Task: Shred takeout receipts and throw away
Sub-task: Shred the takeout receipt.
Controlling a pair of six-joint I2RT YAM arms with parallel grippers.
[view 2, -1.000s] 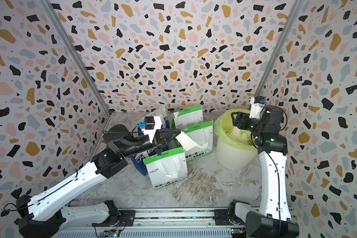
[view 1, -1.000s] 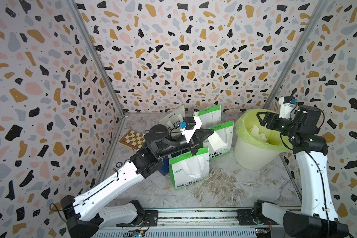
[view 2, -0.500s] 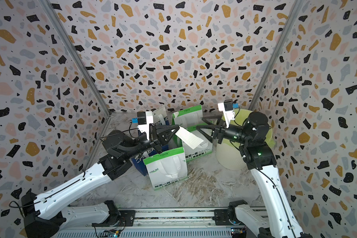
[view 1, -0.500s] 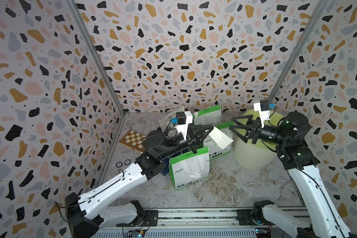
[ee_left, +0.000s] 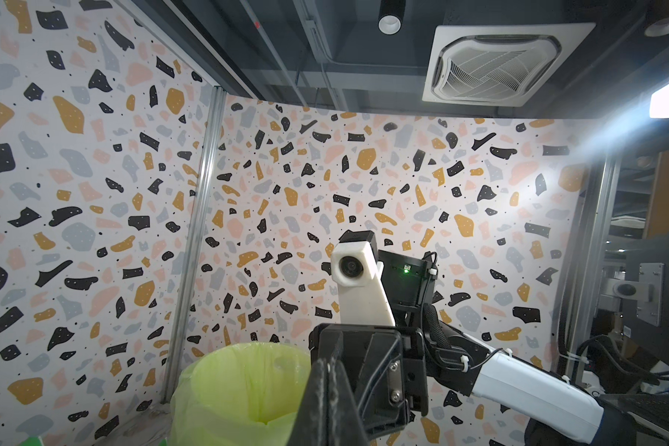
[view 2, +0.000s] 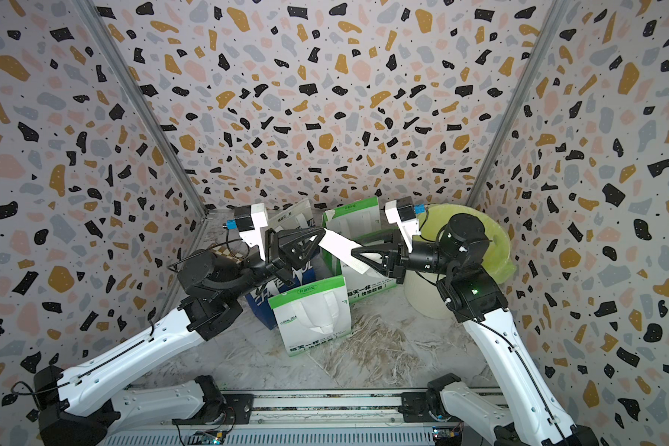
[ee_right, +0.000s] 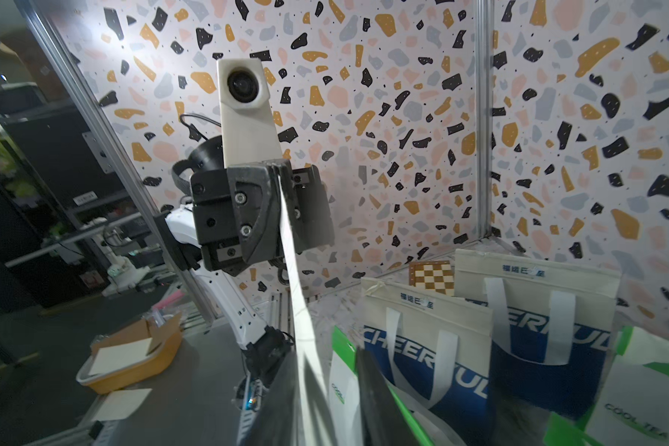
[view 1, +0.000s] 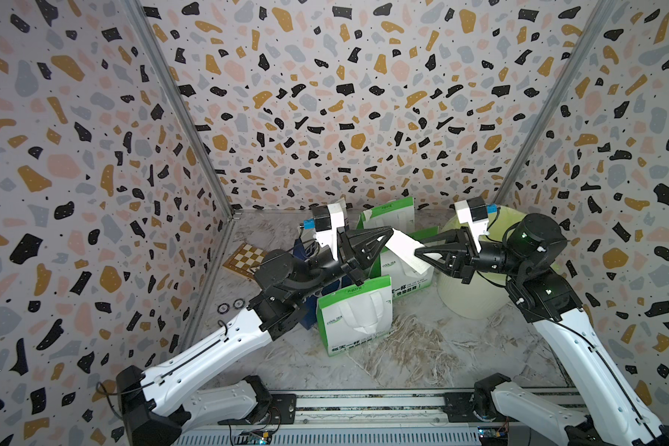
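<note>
One cream-white receipt [view 1: 404, 247] [view 2: 338, 245] hangs in the air above the bags, between my two grippers. My left gripper [view 1: 391, 231] [view 2: 324, 231] is shut on its upper left end. In the left wrist view the left gripper [ee_left: 331, 363] shows its fingers pressed together. My right gripper [view 1: 418, 251] [view 2: 354, 253] faces it from the right, with the receipt's lower right end between its fingers. In the right wrist view the receipt [ee_right: 292, 270] runs down between the right gripper [ee_right: 321, 359] fingers, and a gap shows beside the paper.
A bin with a yellow-green liner [view 1: 472, 301] [ee_left: 240, 386] stands at the back right. Green-and-white bags [view 1: 354, 312] and blue-and-white bags [ee_right: 421, 347] stand below the grippers. A small chessboard [view 1: 246, 260] lies at the back left. No paper shreds litter the floor in front.
My right arm swung left from over the bin to meet the left gripper, and its jaws narrowed around the receipt's free end. The left gripper lifted the receipt slightly and kept hold.
</note>
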